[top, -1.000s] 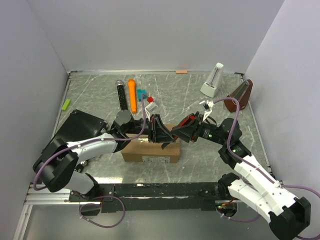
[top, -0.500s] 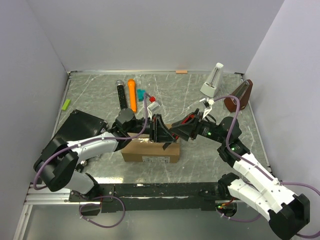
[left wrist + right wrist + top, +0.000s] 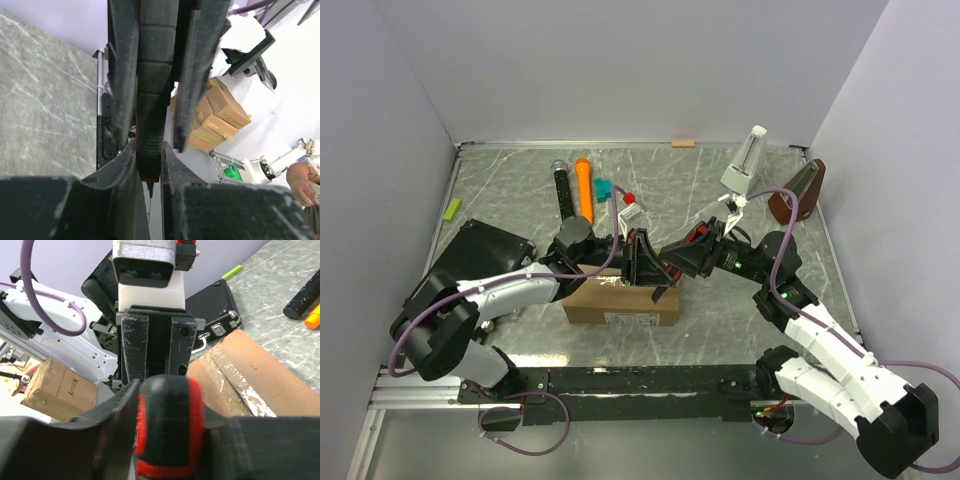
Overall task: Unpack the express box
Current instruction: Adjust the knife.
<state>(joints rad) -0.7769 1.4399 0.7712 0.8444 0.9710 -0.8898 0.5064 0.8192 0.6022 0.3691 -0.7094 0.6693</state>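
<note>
The express box is a brown cardboard carton lying near the front middle of the table, its taped top seam showing in the right wrist view. Both grippers meet well above its top. My left gripper is shut on the thin end of a black ribbed tool with a red collar. My right gripper is shut on the same tool's black-and-red handle. In the left wrist view my left gripper clamps the shaft. In the right wrist view my right gripper faces the left gripper's fingers.
A flat black case lies at the left. A black microphone, an orange marker and a teal piece lie behind the box. A white metronome and a brown cover stand back right. Walls enclose three sides.
My right gripper has barely moved and still meets my left gripper over the box. The left fingers now hold the tool's shaft. The box has not moved.
</note>
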